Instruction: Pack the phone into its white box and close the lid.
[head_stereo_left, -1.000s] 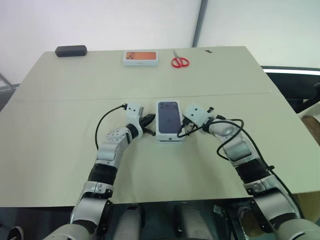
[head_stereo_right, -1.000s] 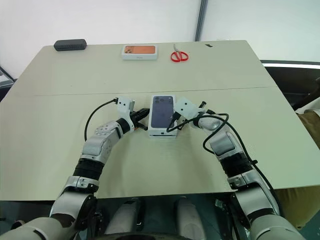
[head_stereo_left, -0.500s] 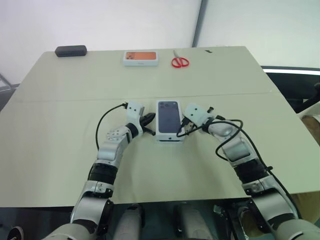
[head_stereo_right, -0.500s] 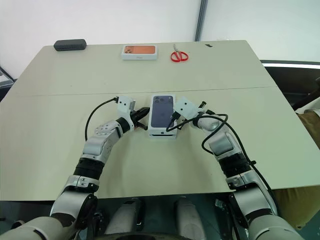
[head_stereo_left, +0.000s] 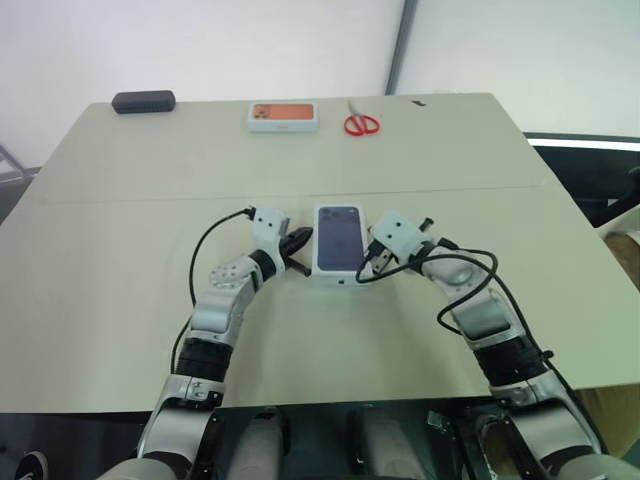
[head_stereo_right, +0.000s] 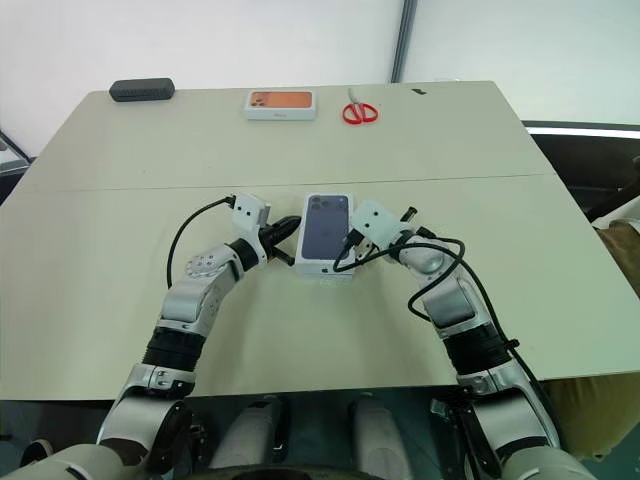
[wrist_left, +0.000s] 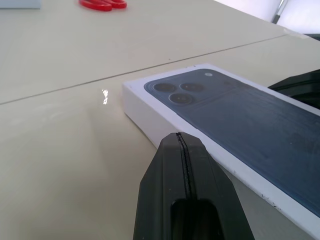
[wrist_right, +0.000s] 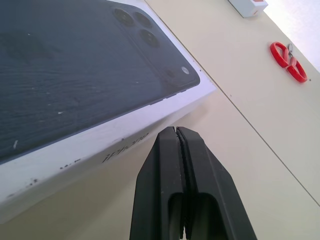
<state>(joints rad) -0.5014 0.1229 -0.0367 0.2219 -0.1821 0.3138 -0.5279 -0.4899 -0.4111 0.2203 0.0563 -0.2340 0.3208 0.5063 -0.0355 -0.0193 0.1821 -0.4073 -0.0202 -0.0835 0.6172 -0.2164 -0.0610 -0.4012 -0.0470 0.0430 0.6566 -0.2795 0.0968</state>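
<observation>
Probably a lab or test room: a bare beige table (head_stereo_left: 130, 300) against plain white walls (head_stereo_left: 200, 45).

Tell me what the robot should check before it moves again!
1. Lid sits on the box, printed phone face up: ok.
2. Lid pushed fully down all round: cannot tell.
3. Left gripper shut, beside the lid's left side: ok.
4. Right gripper shut, beside the lid's right side: ok.
5. Grippers off the lid: both look just apart from it in the wrist views, but cannot tell for sure.
6. Scissors and orange-print box far off by the table's back edge, out of the way: ok.
</observation>
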